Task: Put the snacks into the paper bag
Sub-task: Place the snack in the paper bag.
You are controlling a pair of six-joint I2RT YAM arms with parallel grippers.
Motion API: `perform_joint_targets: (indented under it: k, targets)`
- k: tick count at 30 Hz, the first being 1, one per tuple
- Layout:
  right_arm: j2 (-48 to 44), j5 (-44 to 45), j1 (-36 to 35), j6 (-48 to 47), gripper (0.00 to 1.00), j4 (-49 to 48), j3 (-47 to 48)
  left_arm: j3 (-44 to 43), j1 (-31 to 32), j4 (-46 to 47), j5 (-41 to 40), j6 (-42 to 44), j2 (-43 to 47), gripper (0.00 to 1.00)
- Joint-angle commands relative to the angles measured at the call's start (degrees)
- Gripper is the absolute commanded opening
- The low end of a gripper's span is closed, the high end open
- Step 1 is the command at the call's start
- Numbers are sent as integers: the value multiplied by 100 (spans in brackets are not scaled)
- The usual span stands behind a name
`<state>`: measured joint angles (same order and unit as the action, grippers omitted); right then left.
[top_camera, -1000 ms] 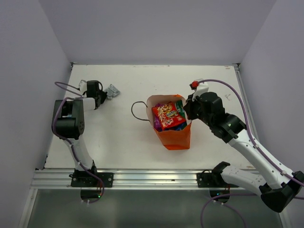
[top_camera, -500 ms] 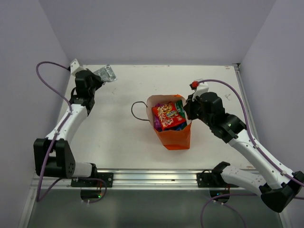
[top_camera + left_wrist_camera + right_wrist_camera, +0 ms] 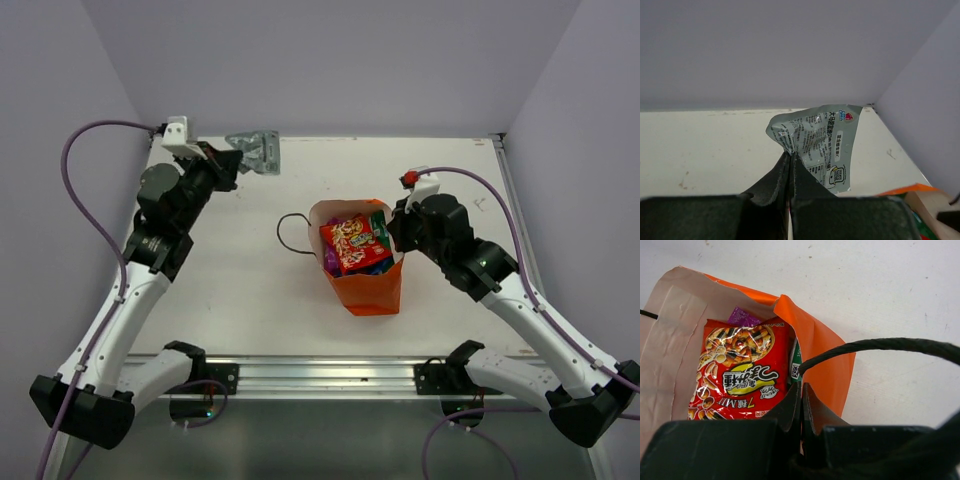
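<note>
The orange paper bag (image 3: 372, 288) stands open at mid-table. Inside it lie the red packet (image 3: 352, 243), the green-and-white packet (image 3: 379, 227), the magenta-purple packet (image 3: 330, 264) and a bit of the dark blue packet (image 3: 380, 267). My right gripper (image 3: 398, 228) is shut on the bag's right rim; the right wrist view shows its closed jaws (image 3: 801, 388) on the orange wall (image 3: 826, 347) beside the red packet (image 3: 740, 371). My left gripper (image 3: 232, 166) is shut on the silver-grey packet (image 3: 255, 152) and holds it in the air at the back left, as the left wrist view (image 3: 819, 144) also shows.
One black cord handle (image 3: 289, 234) lies on the table left of the bag. The other handle (image 3: 880, 345) arches over my right gripper. Lilac walls close in the table at the back and both sides. A metal rail (image 3: 320, 375) runs along the near edge.
My left arm has risen off the back-left table and swung right toward the back wall, carrying the silver-grey packet. The right arm and the bag have not moved.
</note>
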<state>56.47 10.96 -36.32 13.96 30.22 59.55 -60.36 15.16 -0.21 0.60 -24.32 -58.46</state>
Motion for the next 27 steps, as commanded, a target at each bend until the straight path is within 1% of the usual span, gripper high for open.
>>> perform_joint_targets:
  k: [1,2,3,4,7,8,9,10,13,14,16,17,18,20,23,27]
  targets:
    - [-83,117,-7,28,0,-148,74,-371,469,-427,783,497,89,0]
    - [-75,134,-16,37,0,-156,74,-415,792,-497,845,541,80,0]
    - [-74,134,-16,54,0,-165,74,-520,952,-567,889,690,28,0]
    - [-74,134,-7,55,0,-165,74,-564,1311,-603,863,744,-8,0]
    - [-31,117,-16,63,0,-157,127,-775,1840,-770,767,920,-227,0]
    - [-31,117,-16,63,0,-122,145,-845,2198,-840,566,937,-306,0]
    - [-39,125,-16,63,0,-95,153,-985,2402,-997,407,990,-481,0]
    - [-57,143,-16,63,0,-86,171,-1048,2813,-1077,14,1025,-569,0]
    - [-127,187,-16,63,0,-42,154,-1250,3404,-1341,-769,1060,-912,0]
    - [-136,178,-7,63,0,-25,153,-1320,3745,-1411,-1224,1069,-1026,0]
    - [-136,161,-16,63,0,-7,162,-1653,4151,-1814,-1701,956,-1439,0]
    - [-136,161,-7,55,0,10,171,-1794,4249,-2008,-2086,885,-1606,0]
    - [-136,169,-7,63,0,11,171,-2091,4319,-2375,-2273,719,-1912,0]
    - [-145,169,-16,46,0,11,162,-2330,4495,-2685,-2729,613,-2186,0]
    - [-154,178,-7,55,0,-7,153,-2804,4689,-3282,-3162,385,-2687,0]
    - [-145,161,-7,46,0,-42,127,-3139,4812,-3818,-3628,164,-3048,0]
